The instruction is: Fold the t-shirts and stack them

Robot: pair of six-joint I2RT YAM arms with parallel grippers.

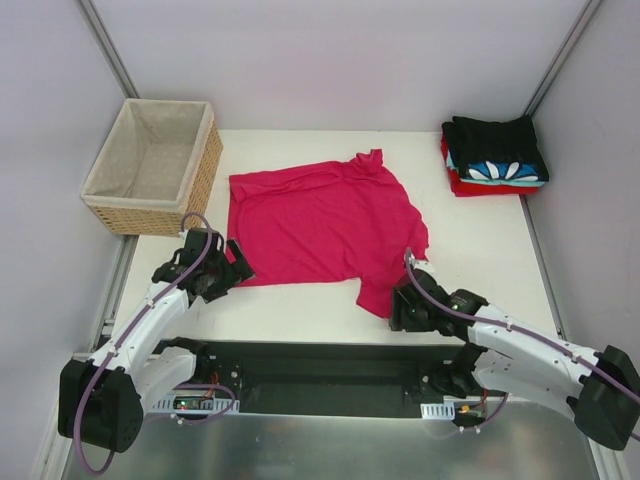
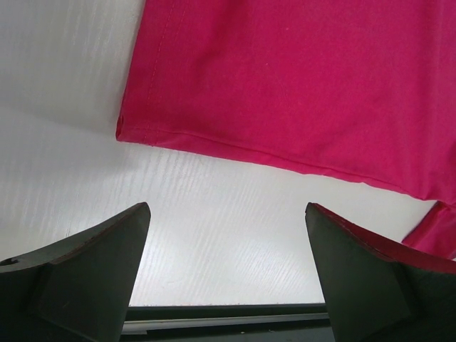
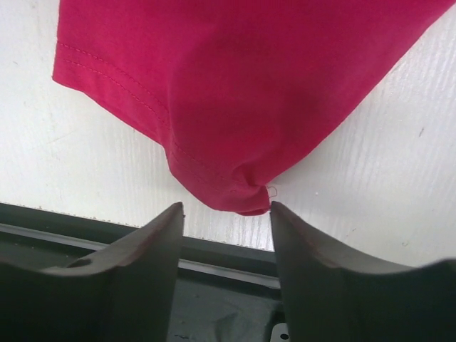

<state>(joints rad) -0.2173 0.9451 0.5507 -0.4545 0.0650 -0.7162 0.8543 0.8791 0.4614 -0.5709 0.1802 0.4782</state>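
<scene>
A crimson-pink t-shirt (image 1: 320, 225) lies spread flat in the middle of the white table, collar toward the right. My left gripper (image 1: 233, 268) is open and empty just off the shirt's near-left hem corner (image 2: 125, 132), over bare table. My right gripper (image 1: 397, 305) is open at the shirt's near-right sleeve tip (image 3: 239, 196), which hangs just ahead of the fingertips, not gripped. A stack of folded shirts (image 1: 495, 155), black on top, blue-white patterned and red below, sits at the back right corner.
A woven wicker basket (image 1: 152, 165) with beige lining stands on the table's back left corner. The table's dark front rail (image 1: 320, 365) runs between the arm bases. Grey walls close in on both sides.
</scene>
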